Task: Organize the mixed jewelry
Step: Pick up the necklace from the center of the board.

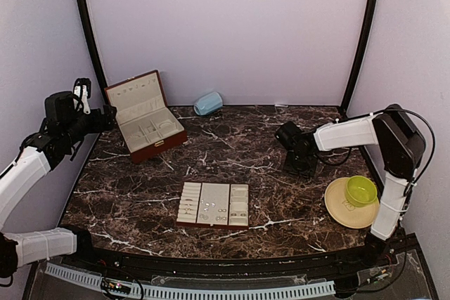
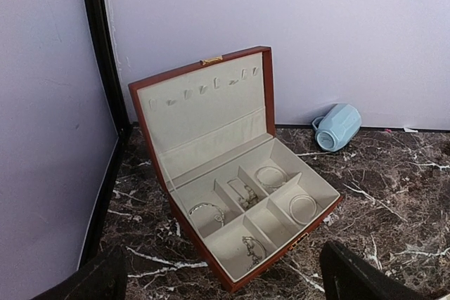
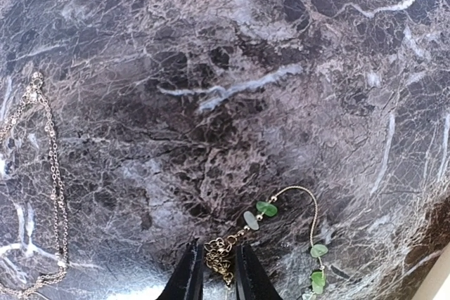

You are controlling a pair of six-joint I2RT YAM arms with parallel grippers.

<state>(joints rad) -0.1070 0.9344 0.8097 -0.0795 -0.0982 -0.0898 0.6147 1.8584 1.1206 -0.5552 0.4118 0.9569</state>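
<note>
Here we see the right gripper [image 3: 216, 272] pressed low over the dark marble table [image 3: 232, 89], its two black fingertips [image 3: 188, 279] drawn nearly together and pinching the bunched clasp end of a fine gold chain with green beads [image 3: 292, 226]; the rest of that chain loops away to the gripper's right and lies flat on the stone. Well off to the gripper's left a second, plain gold chain [image 3: 53, 180] trails across the marble, apart from the fingers. The overhead view shows none of these chains, only the right gripper [image 1: 301, 163] down at the table with its jaws hidden beneath the wrist, and beside it, toward the arm's base, a tan plate [image 1: 339, 210] carrying a lime green bowl [image 1: 361, 190]. That view also shows a cream-lined tray [image 1: 213, 204] well to the left of the right gripper, with tiny shiny rings and earrings [image 1: 214, 216] seated in its slots. The left gripper [image 1: 83, 95] hangs raised off the table's left edge; we cannot tell how its jaws stand, since its own camera catches only two dark finger corners at the bottom. Ahead of it that camera shows the open red-brown box [image 2: 235, 166] with bracelets [image 2: 271, 175] in its compartments, and beyond, a pale blue cup [image 2: 337, 126] on its side.
</note>
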